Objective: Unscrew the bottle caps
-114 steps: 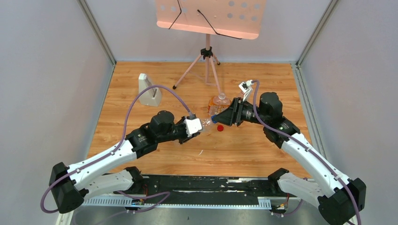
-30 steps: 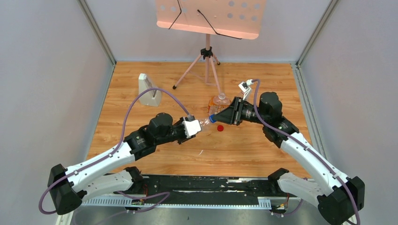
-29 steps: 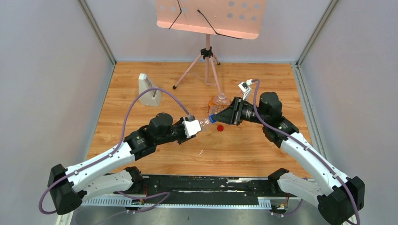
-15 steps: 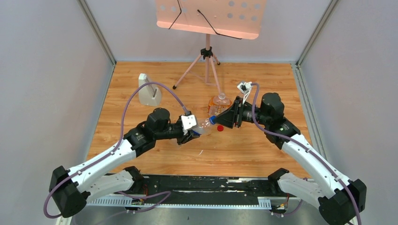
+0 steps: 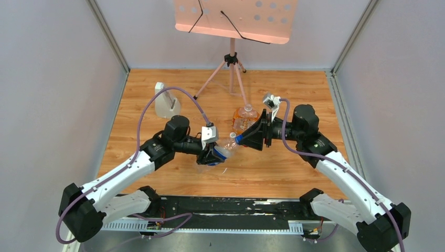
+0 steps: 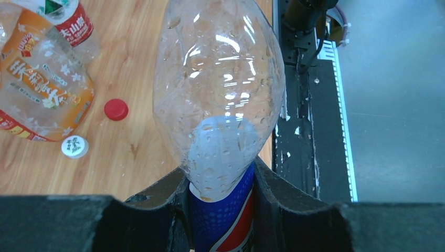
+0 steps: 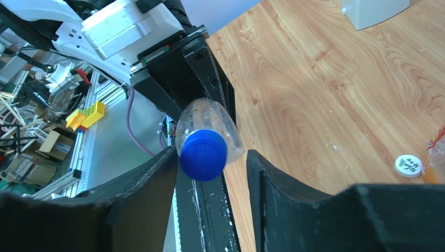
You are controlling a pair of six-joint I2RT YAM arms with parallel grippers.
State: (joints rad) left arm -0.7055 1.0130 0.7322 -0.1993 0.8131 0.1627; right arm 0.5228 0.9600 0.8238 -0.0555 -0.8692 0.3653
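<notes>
- One stiff blue cap (image 7: 203, 155) sits inside the right gripper (image 7: 210, 157), jaws parted; pinch its rim.
- Light, crushable Pepsi bottle (image 6: 218, 94): the left gripper (image 6: 220, 210) clamps its label, mid-worktop toward the near edge.

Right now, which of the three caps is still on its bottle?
The blue cap, on the Pepsi bottle in the left gripper; the red cap and white cap lie loose on the table.
</notes>
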